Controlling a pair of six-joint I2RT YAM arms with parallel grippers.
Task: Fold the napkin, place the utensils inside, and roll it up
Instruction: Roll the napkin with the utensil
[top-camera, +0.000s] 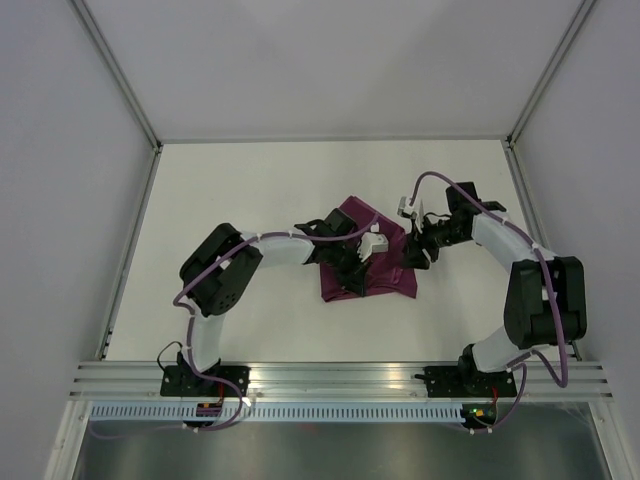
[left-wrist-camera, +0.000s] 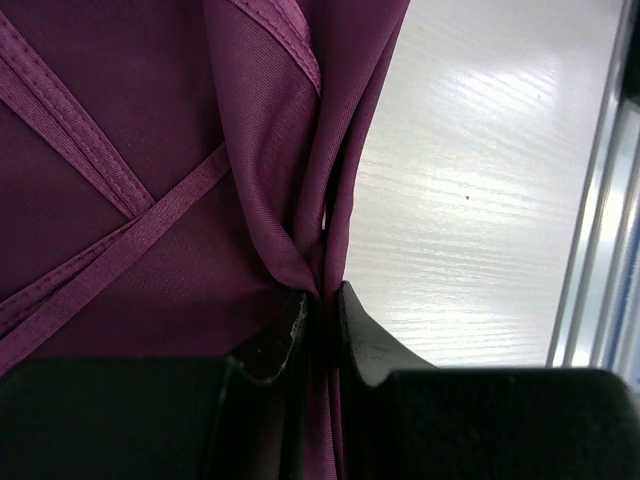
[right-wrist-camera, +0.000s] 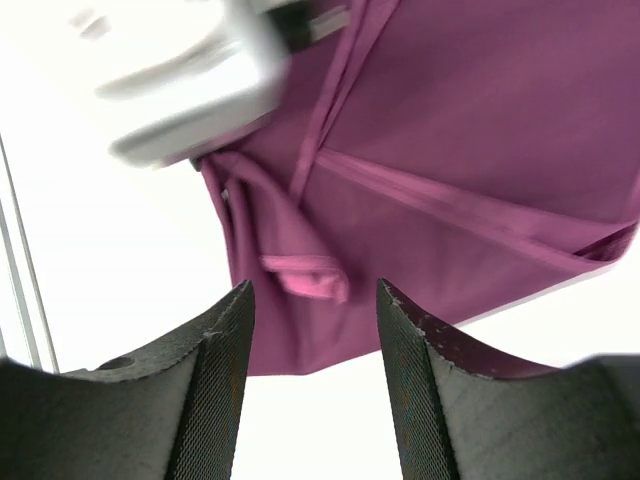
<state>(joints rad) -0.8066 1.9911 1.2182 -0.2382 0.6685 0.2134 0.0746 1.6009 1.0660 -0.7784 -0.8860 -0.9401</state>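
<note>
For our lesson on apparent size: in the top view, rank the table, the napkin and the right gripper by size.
1. table, largest by far
2. napkin
3. right gripper, clearly smallest; nearness to the camera doesn't change that

Overhead camera and close wrist cameras share the napkin (top-camera: 388, 282).

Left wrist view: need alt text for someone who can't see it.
The left gripper is shut on a bunched fold of the magenta napkin, seen close up from the wrist. The cloth fills the left of the frame, with hemmed edges crossing it. To the right lie the pale table and a metal rail.
</note>
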